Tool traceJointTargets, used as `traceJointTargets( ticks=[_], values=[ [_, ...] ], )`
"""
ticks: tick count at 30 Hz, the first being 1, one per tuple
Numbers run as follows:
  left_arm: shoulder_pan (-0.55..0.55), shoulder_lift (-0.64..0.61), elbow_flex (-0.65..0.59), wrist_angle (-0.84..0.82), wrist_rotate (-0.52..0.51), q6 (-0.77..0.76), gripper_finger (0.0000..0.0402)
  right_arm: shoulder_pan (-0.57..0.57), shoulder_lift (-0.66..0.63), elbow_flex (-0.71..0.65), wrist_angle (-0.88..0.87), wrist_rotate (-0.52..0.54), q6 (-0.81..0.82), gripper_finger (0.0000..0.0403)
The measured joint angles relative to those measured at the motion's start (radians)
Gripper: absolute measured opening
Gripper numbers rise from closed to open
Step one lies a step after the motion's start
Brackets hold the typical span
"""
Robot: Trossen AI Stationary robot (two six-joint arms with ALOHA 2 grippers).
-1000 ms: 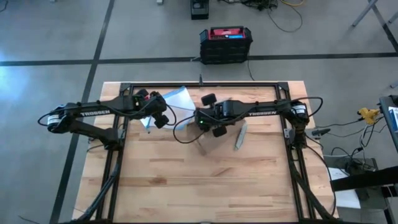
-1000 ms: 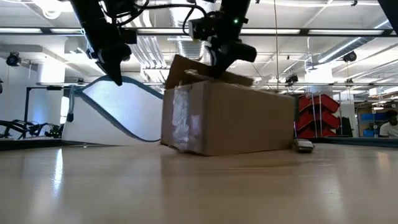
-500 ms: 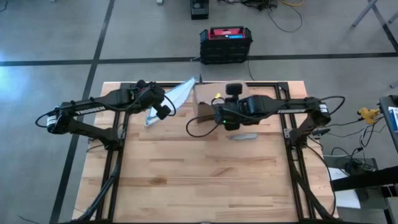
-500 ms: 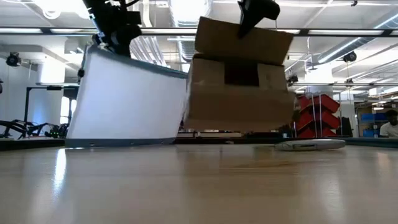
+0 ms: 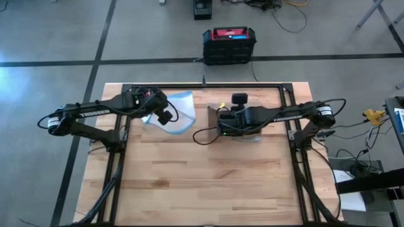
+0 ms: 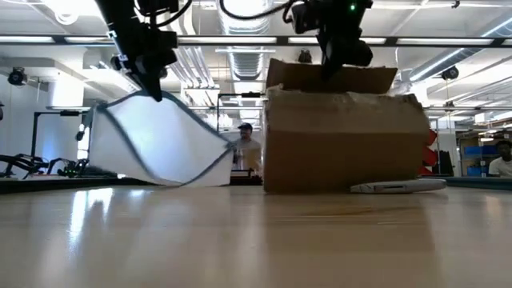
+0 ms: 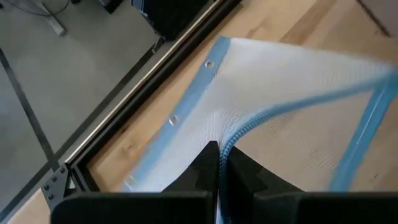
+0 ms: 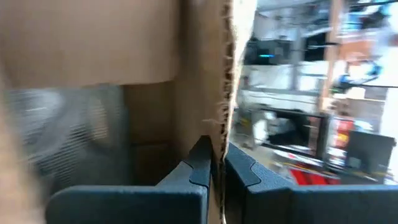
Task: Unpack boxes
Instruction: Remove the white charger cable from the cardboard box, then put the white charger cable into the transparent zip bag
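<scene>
Over on the left, the left pincer is pinched tight on the clear pouch, its blue edge caught between the fingers, and the pouch hangs from it with its lower edge down at the counter. So one item looks to be out of the box already — that reads as the unpacking well under way. Moving right, the box stands on the counter's far middle, just right of the pouch, flaps up. The right pincer is clamped on the edge of one raised flap, fingers on either side of the torn cardboard. Just beside the box, at its right foot, lies a slim grey object, too small to identify. Whether anything remains inside, I cannot tell. The count: one box, one pouch, one grey object, two arms
</scene>
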Motion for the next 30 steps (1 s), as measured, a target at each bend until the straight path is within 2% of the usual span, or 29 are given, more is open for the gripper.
traceJointTargets(
  ticks=[4,10,15,20,24,30],
  values=[
    [0.0,0.0,0.0,0.007,0.0,-0.001,0.0,-0.019,-0.013,0.011,0.009,0.114,-0.025,0.0],
    [0.0,0.0,0.004,0.021,0.0,-0.001,0.0,-0.026,-0.047,0.02,0.015,0.187,-0.02,0.0],
    [0.0,0.0,-0.007,0.056,0.004,-0.005,0.0,-0.023,-0.043,-0.01,0.025,0.02,0.053,0.0],
    [0.0,0.0,-0.035,0.08,0.042,-0.013,0.0,-0.005,-0.022,-0.106,0.06,-0.086,0.135,0.0],
    [-0.001,0.005,-0.039,0.079,0.056,-0.014,0.0,0.01,-0.016,-0.156,0.065,-0.109,0.183,0.0],
    [-0.002,0.006,-0.04,0.111,0.061,-0.014,0.0,0.014,-0.015,-0.162,0.061,-0.11,0.245,0.0]
  ],
)
